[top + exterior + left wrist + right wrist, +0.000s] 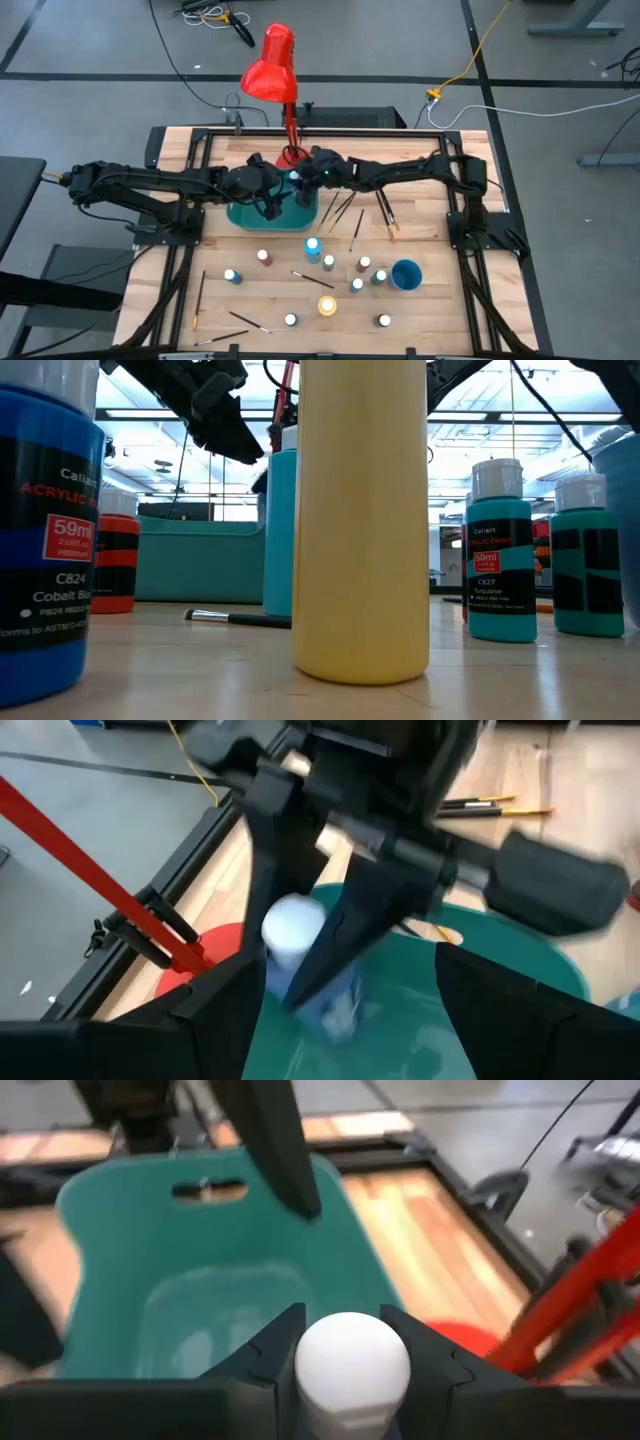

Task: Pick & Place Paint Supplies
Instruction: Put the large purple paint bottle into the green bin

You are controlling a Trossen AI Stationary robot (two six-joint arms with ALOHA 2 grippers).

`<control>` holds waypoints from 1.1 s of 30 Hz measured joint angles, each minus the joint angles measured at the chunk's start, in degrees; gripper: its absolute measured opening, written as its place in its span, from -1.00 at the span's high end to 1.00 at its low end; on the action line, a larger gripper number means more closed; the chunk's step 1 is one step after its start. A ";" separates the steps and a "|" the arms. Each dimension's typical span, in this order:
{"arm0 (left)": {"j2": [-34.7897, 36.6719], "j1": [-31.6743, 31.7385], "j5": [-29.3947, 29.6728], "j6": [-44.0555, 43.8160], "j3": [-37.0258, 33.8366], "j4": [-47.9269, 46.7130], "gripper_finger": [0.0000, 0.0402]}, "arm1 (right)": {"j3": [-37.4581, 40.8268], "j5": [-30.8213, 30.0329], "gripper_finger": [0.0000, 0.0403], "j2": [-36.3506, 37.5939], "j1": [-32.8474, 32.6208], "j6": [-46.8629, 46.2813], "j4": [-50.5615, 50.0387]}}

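A white-capped paint bottle (350, 1358) is clamped by the cap between the fingers of the right gripper (297, 178) and is held above the teal bin (240, 215), which lies just on the 12 o'clock side of the table's centre in the high view. The left gripper (272, 207) is positioned over the same bin; its fingers are seen spread apart with the held bottle between them.

The bin's visible floor appears bare, so the task is judged to be at an early stage. About a dozen paint bottles (313, 246) are left standing toward 6 o'clock. Several paintbrushes (355, 228) are left lying at 3 o'clock of the bin and at 7 o'clock of the table.
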State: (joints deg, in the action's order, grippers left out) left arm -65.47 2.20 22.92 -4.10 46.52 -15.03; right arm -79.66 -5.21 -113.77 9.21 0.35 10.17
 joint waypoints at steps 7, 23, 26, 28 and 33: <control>0.00 -0.02 -0.22 0.02 -0.01 -0.84 -0.46 | 1.33 -2.66 0.41 -1.30 0.22 -4.33 1.71; 0.00 -0.02 -0.40 0.26 0.00 -0.99 -0.46 | 1.38 -1.64 0.29 -1.30 0.02 -0.79 0.60; 0.00 -0.02 -1.85 0.02 -0.01 -1.01 -0.46 | 1.38 -1.63 0.23 -1.30 -0.05 -0.49 0.63; 0.00 -0.02 -2.69 -0.07 0.00 -1.03 -0.46 | 1.38 -1.64 0.17 -1.28 -0.05 -0.45 0.66; 0.00 -0.02 -3.39 -0.15 -0.01 -1.03 -0.46 | 1.61 -1.22 -0.03 0.28 -0.12 0.26 -1.46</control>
State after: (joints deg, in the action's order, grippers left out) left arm -65.47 2.17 19.52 -4.25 46.51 -16.05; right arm -78.05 -6.43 -113.49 9.08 0.61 8.70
